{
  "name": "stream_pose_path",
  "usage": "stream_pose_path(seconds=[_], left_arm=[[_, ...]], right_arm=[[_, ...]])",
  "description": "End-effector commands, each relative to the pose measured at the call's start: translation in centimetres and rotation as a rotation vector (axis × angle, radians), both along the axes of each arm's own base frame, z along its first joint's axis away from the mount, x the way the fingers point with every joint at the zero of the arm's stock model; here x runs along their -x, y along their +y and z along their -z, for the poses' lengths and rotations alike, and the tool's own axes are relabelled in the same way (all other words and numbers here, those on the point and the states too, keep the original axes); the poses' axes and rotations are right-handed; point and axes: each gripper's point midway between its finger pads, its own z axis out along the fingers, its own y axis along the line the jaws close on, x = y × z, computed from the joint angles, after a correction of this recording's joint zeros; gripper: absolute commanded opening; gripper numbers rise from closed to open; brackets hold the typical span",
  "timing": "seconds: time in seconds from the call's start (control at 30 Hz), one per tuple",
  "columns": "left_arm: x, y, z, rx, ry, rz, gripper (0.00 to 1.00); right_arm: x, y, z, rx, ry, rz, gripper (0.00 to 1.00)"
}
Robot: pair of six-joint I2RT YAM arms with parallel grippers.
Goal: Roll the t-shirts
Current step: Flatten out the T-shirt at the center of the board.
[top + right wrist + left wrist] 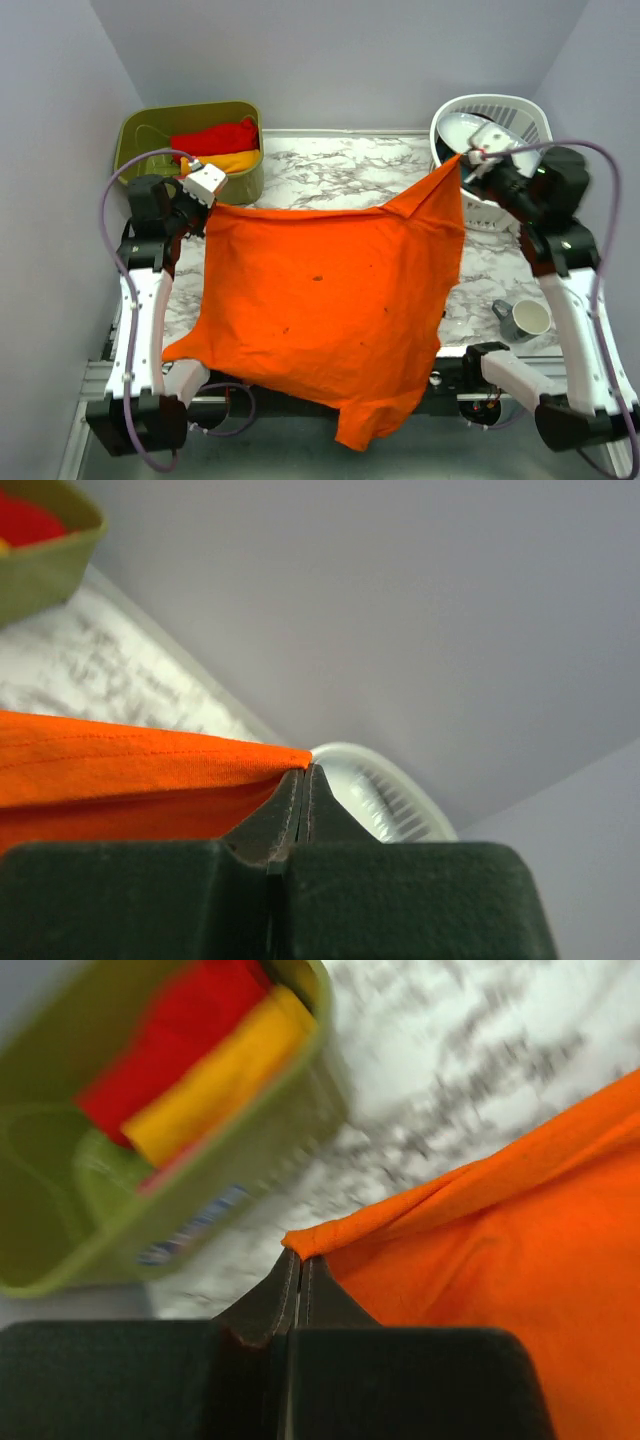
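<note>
Okay, both my claws are clenched on the orange t-shirt (pixel 330 300). My left claw (pixel 208 196) pinches one far corner; in the left wrist view the fingers (pixel 262 1305) are pressed together with a bunched fold of orange cloth right at the tips. My right claw (pixel 470 157) pinches the other far corner, same story in the right wrist view: fingers (pixel 330 825) tight together, hemmed edge of the cloth caught at the tips. The shirt is spread wide between the two claws, the far edge pulled fairly straight, the right corner further back than the left. The body of it covers most of the middle of the marble desk (pixel 340 170), and the near part droops over the near edge, in front of my arm bases. Some small dark specks show on the cloth. At far left is an olive bin (pixel 138 130) holding a red t-shirt (pixel 215 135) and a yellow-orange t-shirt (pixel 235 160), side by side, both compact. At far right is a white basket (pixel 520 110), just behind my right claw. A grey mug (pixel 525 320) stands on the desk at right, clear of the shirt's edge.
</note>
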Motion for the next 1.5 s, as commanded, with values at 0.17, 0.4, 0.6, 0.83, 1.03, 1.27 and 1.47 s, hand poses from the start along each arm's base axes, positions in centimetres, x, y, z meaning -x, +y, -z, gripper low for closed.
stream_pose_path(seconds=[0.17, 0.4, 0.6, 0.83, 1.03, 1.27, 1.47], left_arm=[[-7.5, -1.7, 13.8, 0.106, 0.301, 0.07, 0.0], [-11.7, -0.1, 17.9, 0.038, 0.448, 0.044, 0.0], [-13.7, 0.1, 17.6, 0.053, 0.44, 0.024, 0.0], [-14.4, 0.3, 16.8, 0.054, 0.424, 0.008, 0.0], [-14.0, 0.5, 14.7, 0.046, 0.399, 0.003, 0.0], [-12.0, 0.8, 11.9, 0.01, 0.343, -0.001, 0.0], [-11.5, 2.3, 11.7, -0.04, 0.341, -0.069, 0.0]], right_arm=[[-10.4, 3.4, 21.2, 0.078, 0.49, -0.127, 0.0], [-18.6, 2.0, 25.8, 0.186, 0.553, -0.014, 0.0], [-21.9, 1.4, 27.4, 0.21, 0.583, 0.039, 0.01], [-22.8, 0.9, 27.0, 0.205, 0.56, 0.082, 0.01], [-23.1, 0.6, 27.7, 0.205, 0.563, 0.104, 0.0], [-23.6, 2.6, 29.0, 0.191, 0.586, 0.051, 0.0], [-26.3, 4.4, 29.4, 0.179, 0.554, 0.048, 0.0]])
